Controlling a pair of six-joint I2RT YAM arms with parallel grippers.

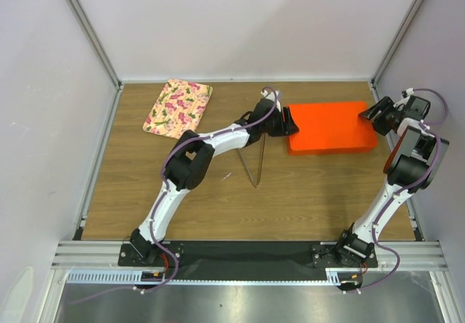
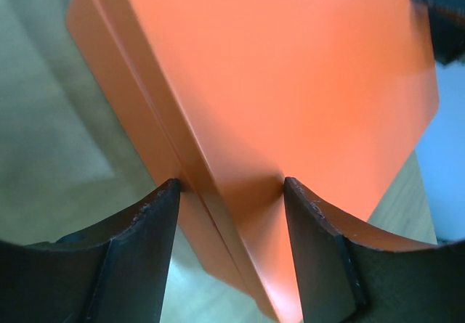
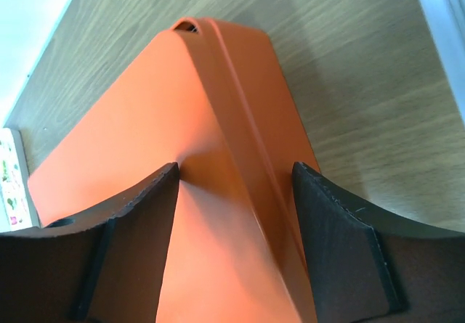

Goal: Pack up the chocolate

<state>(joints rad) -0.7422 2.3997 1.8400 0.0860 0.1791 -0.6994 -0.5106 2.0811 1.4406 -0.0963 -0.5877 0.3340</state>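
- The flowered tray (image 1: 178,106) lies flat on the wooden table (image 1: 305,199), well to the left of the orange box (image 1: 330,127) and a little farther back. In the right wrist view a sliver of it shows past the box's far end.
- A thin grey V-shaped metal piece (image 1: 256,167) lies on the table, near and to the front left of the box, partly under the left arm.
- The left gripper (image 1: 288,122) is at the box's left end. Its wrist view shows the jaws spread wide (image 2: 231,184), with an edge of the box (image 2: 290,69) running between them. One fingertip (image 2: 168,192) is at the side wall and the other is at the top face.
- The orange box lies closed and flat toward the back right of the table.
- The chocolate shows in no view, so I cannot tell where it lies relative to the box.
- The right gripper (image 1: 370,116) is at the box's right end. Its jaws (image 3: 234,167) are likewise parted wide, with the ridge of the box (image 3: 145,134) between them.
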